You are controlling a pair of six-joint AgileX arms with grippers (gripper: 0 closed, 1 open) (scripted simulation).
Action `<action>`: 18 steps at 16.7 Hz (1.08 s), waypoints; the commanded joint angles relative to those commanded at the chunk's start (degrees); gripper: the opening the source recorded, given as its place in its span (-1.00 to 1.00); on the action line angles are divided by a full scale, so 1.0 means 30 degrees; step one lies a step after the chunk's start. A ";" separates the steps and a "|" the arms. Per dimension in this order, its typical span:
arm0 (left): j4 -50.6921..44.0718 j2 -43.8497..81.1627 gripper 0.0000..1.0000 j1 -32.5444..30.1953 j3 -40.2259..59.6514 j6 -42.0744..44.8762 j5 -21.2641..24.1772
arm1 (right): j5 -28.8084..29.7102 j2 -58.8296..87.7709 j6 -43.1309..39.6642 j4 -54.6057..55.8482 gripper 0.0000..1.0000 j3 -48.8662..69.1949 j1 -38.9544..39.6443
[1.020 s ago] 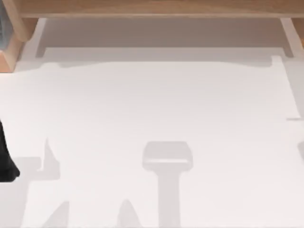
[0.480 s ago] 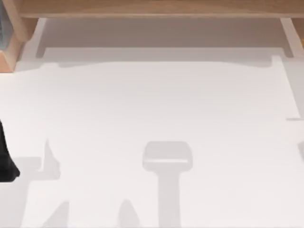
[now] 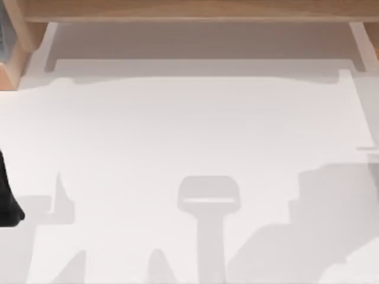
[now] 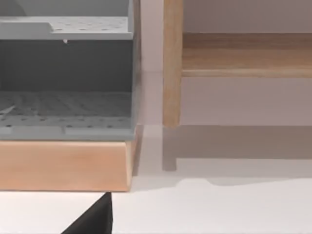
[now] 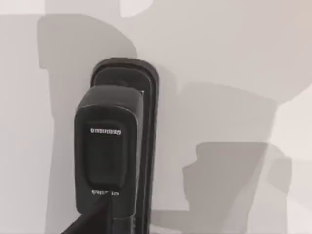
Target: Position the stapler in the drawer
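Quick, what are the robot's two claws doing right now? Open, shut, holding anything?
Left claw: at the table's left edge, cannot be told.
Right claw: cannot be told; its camera looks down on the black stapler lying on the white table.

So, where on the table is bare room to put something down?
The white table is bare across its middle, from the wooden cabinet along the far edge toward the near side. The left edge is tighter: a dark arm part sits there. In the right wrist view, the black stapler lies on white surface with bare room around it.
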 joint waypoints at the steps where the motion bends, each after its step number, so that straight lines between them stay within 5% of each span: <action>1: 0.0000 0.0000 1.00 0.0000 0.0000 0.0000 0.0000 | 0.0369 0.0233 0.0958 -0.1435 1.00 0.0854 0.0753; 8: 0.0000 0.0000 1.00 0.0000 0.0000 0.0000 0.0000 | 0.1649 0.1484 0.4426 -0.6340 1.00 0.4444 0.3723; 18: 0.0000 0.0000 1.00 0.0000 0.0000 0.0000 0.0000 | 0.1651 0.2672 0.4451 -0.3121 1.00 0.2589 0.3729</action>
